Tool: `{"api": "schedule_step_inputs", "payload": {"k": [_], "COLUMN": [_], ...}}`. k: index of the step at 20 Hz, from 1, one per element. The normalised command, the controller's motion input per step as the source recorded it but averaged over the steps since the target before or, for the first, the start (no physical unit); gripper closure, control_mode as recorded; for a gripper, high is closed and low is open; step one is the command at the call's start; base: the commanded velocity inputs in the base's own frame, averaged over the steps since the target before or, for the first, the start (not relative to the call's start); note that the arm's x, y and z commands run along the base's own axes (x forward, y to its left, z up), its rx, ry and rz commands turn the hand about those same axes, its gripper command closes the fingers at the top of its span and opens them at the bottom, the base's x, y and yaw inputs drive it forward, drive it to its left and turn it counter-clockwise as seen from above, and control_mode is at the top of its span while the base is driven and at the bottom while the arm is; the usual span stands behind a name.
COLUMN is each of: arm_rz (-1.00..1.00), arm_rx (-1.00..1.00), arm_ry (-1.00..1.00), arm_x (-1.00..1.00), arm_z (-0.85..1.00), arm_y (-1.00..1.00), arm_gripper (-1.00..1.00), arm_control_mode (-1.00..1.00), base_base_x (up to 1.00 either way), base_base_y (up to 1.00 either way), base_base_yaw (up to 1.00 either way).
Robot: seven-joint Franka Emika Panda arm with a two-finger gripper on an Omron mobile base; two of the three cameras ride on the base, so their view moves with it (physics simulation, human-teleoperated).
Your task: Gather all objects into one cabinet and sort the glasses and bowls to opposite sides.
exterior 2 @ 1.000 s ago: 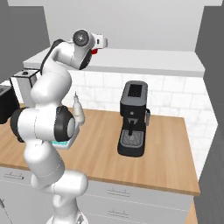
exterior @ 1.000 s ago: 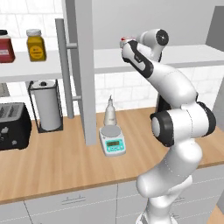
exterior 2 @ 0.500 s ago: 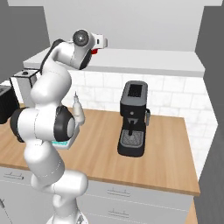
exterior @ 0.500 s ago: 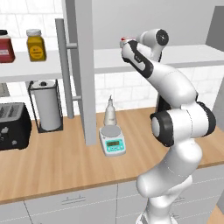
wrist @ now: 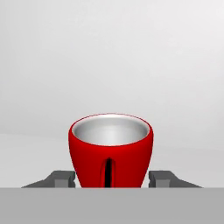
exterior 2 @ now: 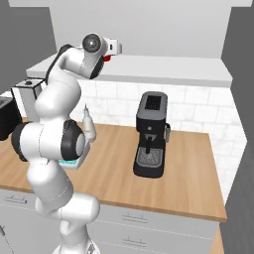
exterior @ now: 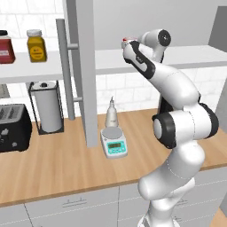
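Nothing in the base views has shifted since a second ago: my arm reaches up to the same spot on the cabinet shelf, and the worktop things sit where they were.

Nearest, in the hand view, my hand (wrist: 112, 179) has one grey fingertip (wrist: 59, 178) on each side of the red cup (wrist: 110, 148). The tips sit just beside its lower walls; I cannot tell whether they touch, so I cannot say if I am grasping it or loose around it. The cup stands upright on the white shelf (exterior 2: 163, 67) inside the upper cabinet, with its pale inside showing and a dark vertical slot on the near wall.

It looks small, stiff and light. Its glossy sides narrow toward the base, so I judge it could slip downward in a squeeze. The best hold is across the widest part of the body, low and level.

Farther off, the left base view shows the cup as a red sliver (exterior: 128, 41) behind my wrist, the grey cabinet door (exterior: 85, 71) open with its bar handle, and a kitchen scale (exterior: 113, 141) below. The right base view adds a black coffee machine (exterior 2: 151, 134) on the worktop (exterior 2: 183, 168), plus a red glimpse (exterior 2: 106, 57) under my hand.
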Motion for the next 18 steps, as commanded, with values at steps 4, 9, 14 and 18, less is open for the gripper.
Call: {"api": "schedule_step_inputs", "payload": {"k": [4,9,14,18], "arm_rz": [0.0,0.0,0.0,0.0], "arm_rx": [0.0,0.0,0.0,0.0], "arm_ry": [0.0,0.0,0.0,0.0], "arm_x": [0.0,0.0,0.0,-0.24], "arm_z": [0.0,0.0,0.0,0.0], "arm_y": [0.0,0.0,0.0,-0.02], "arm_gripper": [1.0,1.0,1.0,1.0], "arm_control_mode": [-1.0,-1.0,-1.0,-1.0], "base_base_x": [0.0,0.0,0.0,0.0], "base_base_y": [0.0,0.0,0.0,0.0], "base_base_yaw": [0.0,0.0,0.0,0.0]}}
